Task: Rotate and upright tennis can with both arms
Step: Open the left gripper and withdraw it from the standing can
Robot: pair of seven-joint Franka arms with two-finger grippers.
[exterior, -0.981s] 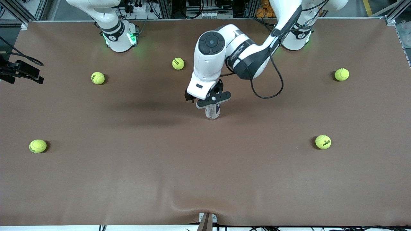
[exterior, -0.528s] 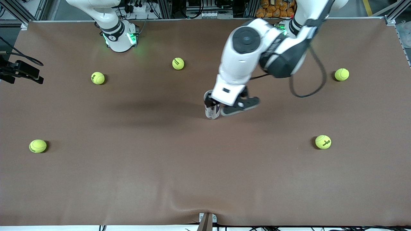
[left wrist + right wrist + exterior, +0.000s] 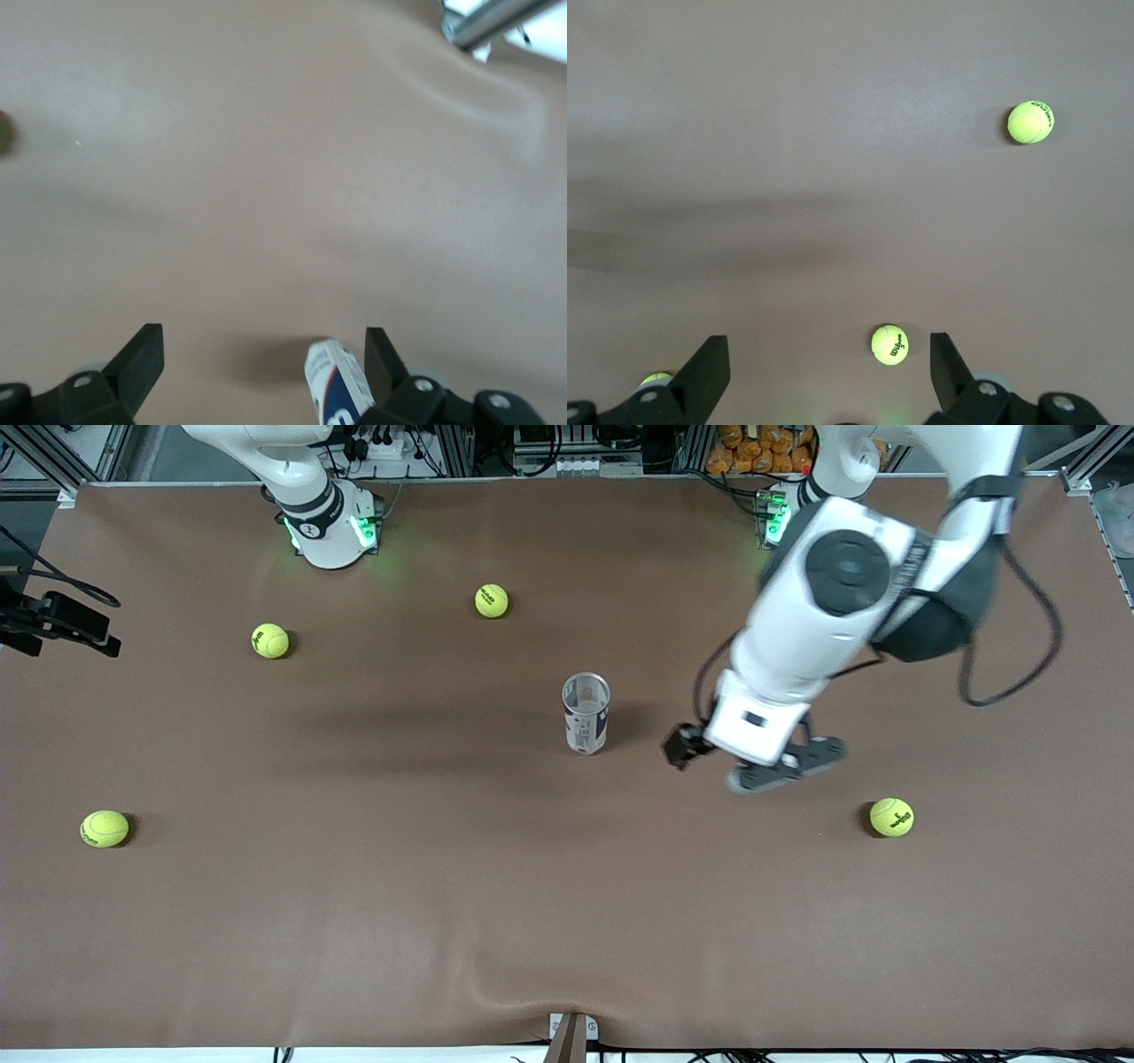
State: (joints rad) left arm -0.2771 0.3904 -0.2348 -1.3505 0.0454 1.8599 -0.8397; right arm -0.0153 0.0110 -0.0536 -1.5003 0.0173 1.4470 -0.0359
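The tennis can (image 3: pixel 586 714) stands upright on the brown mat at the table's middle, open silver rim up, with nothing touching it. My left gripper (image 3: pixel 744 766) is open and empty over bare mat, beside the can toward the left arm's end. In the left wrist view the can's navy-red label (image 3: pixel 337 385) shows close to one finger (image 3: pixel 383 359) of the left gripper (image 3: pixel 264 354). My right gripper (image 3: pixel 830 363) is open and empty, high over the mat. It is at the left edge of the front view, where the right arm's base (image 3: pixel 328 522) also shows.
Several yellow-green tennis balls lie scattered on the mat: near the right arm's base (image 3: pixel 492 600), (image 3: pixel 270 640), at the left arm's end (image 3: pixel 943 631), (image 3: pixel 891 817), and nearer the camera (image 3: pixel 104 828). Three show in the right wrist view (image 3: pixel 889 344), (image 3: pixel 1031 122).
My left gripper let go of the upright can's top and swung away toward the left arm's end. The can stays standing in place.
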